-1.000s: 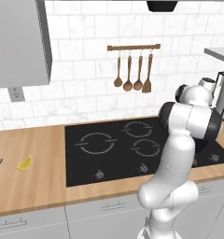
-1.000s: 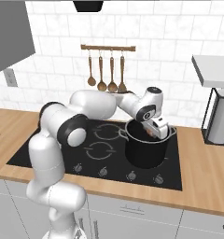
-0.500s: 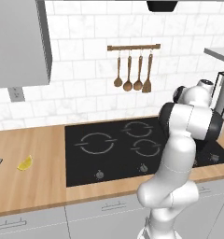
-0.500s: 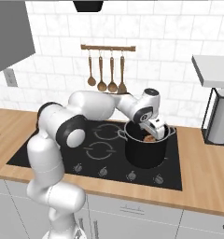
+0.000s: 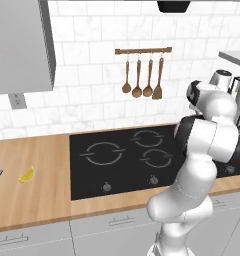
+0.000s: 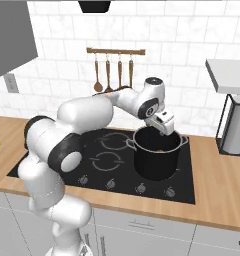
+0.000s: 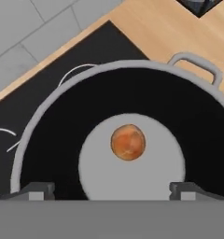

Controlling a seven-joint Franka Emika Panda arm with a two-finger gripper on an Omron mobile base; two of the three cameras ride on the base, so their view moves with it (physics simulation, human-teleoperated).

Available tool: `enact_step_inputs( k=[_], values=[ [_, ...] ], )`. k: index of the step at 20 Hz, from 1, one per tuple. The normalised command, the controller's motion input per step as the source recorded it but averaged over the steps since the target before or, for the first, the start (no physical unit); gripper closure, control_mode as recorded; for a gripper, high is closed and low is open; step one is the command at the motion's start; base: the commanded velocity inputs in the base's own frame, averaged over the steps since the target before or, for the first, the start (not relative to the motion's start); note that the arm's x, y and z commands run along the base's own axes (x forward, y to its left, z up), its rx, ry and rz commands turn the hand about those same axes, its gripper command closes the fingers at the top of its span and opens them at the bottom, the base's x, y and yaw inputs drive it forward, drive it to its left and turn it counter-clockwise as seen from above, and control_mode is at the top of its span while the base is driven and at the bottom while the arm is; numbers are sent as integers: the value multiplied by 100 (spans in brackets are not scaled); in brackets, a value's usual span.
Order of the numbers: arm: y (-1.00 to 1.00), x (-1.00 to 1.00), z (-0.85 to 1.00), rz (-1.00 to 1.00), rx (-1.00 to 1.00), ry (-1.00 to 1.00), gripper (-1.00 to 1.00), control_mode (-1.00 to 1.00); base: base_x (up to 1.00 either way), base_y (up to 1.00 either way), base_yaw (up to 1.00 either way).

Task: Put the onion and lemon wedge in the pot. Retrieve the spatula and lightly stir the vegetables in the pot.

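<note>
Inside the black round deep pot [image 7: 53,140] with its thin rim and small side handles, you have the small round reddish-brown onion [image 7: 128,142] lying free on the pale grey bottom, near the middle. Directly above that pot, the two-finger gripper [image 7: 112,189] hangs with its dark tips spread wide apart and nothing between them; from the right base camera you see it just over the pot's rim [image 6: 163,122].

So the onion half of the loading step looks done, and the lemon half is still to do. The small bright yellow crescent-shaped lemon wedge [image 5: 26,175] sits on the wooden counter [image 5: 32,200] well to the left of the pot, beyond the black cooktop [image 5: 117,160].

Your next move calls for lifting clear of the pot's rim and swinging far left to the wedge. The long slim brown wooden spatula [image 5: 157,80] with its flat blade hangs on the wall rail behind the pot, untouched, beside the round-bowled wooden spoons [image 5: 137,80].
</note>
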Motion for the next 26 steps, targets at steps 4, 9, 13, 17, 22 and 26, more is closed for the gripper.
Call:
enact_step_inputs(
  k=[4, 9, 13, 17, 22, 26],
  values=[
    [49, -85, 98, 16, 0, 1, -100, -100, 0, 0, 0],
    [79, -99, 65, 17, 0, 8, -100, -100, 0, 0, 0],
    [99, -85, 27, 18, 0, 11, -100, -100, 0, 0, 0],
    [97, -62, 1, 20, -3, 9, -100, -100, 0, 0, 0],
    [82, -33, -22, 19, -6, 0, -100, -100, 0, 0, 0],
    [36, -3, -35, 9, -6, -4, -100, -100, 0, 0, 0]
  ],
)
